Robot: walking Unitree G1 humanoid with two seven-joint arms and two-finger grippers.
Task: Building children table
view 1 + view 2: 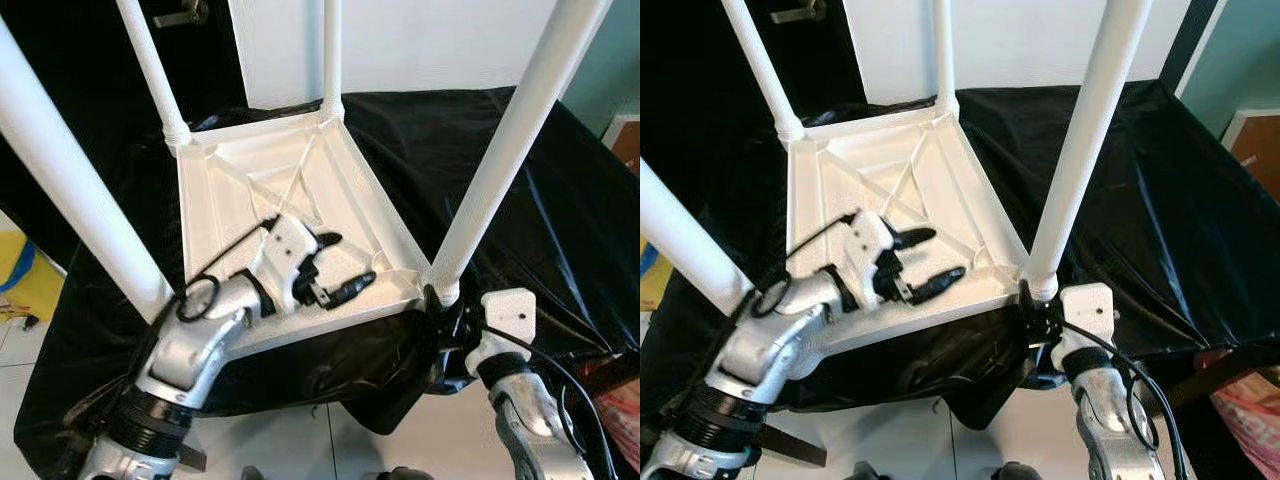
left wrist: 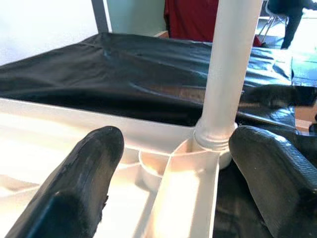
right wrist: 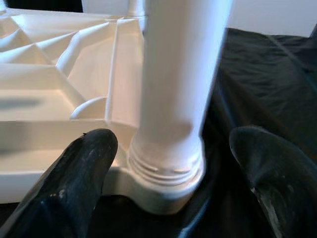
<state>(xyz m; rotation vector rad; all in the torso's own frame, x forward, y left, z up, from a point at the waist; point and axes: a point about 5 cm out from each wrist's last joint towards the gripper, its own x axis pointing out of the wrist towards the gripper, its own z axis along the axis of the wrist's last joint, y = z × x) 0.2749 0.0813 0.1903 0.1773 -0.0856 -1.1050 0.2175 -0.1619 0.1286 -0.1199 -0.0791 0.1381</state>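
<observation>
Lying upside down on the black-draped desk (image 1: 520,180): white table top (image 1: 290,215), all four legs standing in sockets. Straddling the 4 o'clock leg (image 3: 171,99), right gripper (image 3: 173,173) fingers spread, probably tightening. Hovering inside, left gripper (image 1: 335,268), open, empty.

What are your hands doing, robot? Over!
Left hand open over upturned white plastic table top. Right hand open around near-right white leg at its threaded base. All four legs standing. Nothing blocking.
</observation>
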